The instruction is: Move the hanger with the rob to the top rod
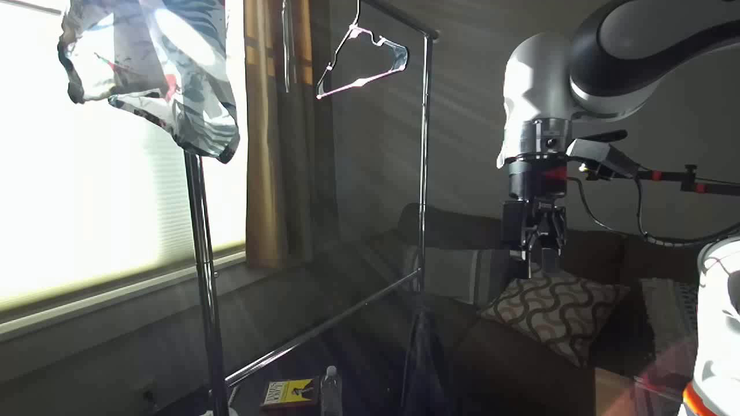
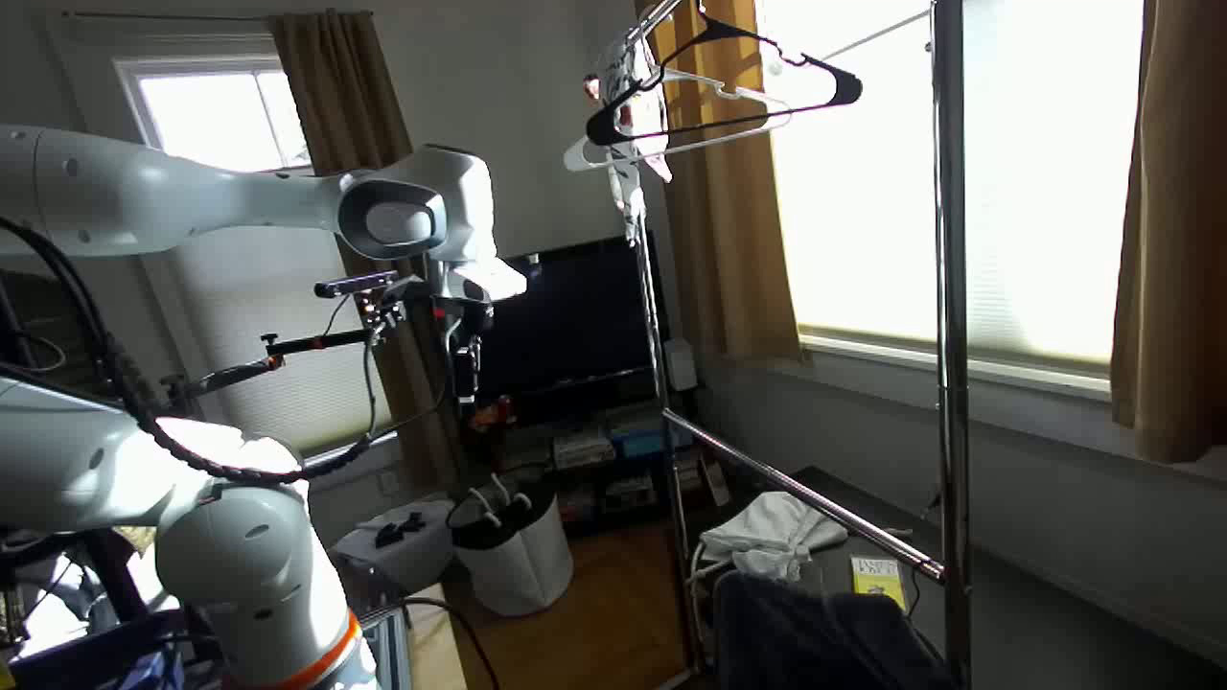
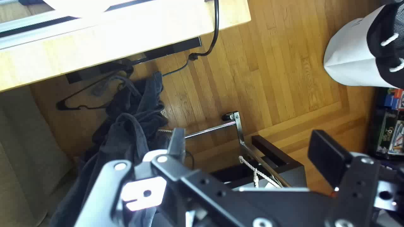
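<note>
A dark robe lies bunched at the left in the wrist view, with a black hanger beside its upper end. Whether the robe is on that hanger I cannot tell. Dark cloth that looks like the robe shows low by the rack in both exterior views. The chrome top rod is high on the rack and shows at the upper edge of an exterior view. My gripper points down, open and empty, right of the rack and well above the robe. Its spread fingers show in the wrist view.
A black hanger, a white hanger and a patterned garment hang from the rack. A chrome lower bar crosses between its posts. A white basket stands on the floor. A sofa pillow is behind my gripper.
</note>
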You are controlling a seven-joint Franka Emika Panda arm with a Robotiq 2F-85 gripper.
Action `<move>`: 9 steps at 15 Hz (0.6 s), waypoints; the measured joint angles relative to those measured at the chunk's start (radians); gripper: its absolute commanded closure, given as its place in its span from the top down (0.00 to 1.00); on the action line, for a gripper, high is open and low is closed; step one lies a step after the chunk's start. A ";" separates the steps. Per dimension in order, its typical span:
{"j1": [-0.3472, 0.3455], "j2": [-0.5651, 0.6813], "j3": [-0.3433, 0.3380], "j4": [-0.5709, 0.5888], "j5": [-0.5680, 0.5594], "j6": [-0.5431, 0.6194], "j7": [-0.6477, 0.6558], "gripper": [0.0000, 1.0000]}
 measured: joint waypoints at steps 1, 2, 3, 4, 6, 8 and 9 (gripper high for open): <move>0.000 0.000 0.000 0.000 0.000 0.000 0.000 1.00; 0.000 0.000 0.000 0.000 0.000 0.000 0.000 1.00; 0.000 0.000 0.000 0.000 0.000 0.000 0.000 1.00; 0.000 0.000 0.000 0.000 0.000 0.000 0.000 1.00; -0.007 0.002 0.004 0.001 0.000 0.006 -0.001 1.00; -0.031 0.024 0.016 -0.002 0.002 0.105 0.013 1.00; -0.052 0.045 0.025 -0.005 0.000 0.188 0.022 1.00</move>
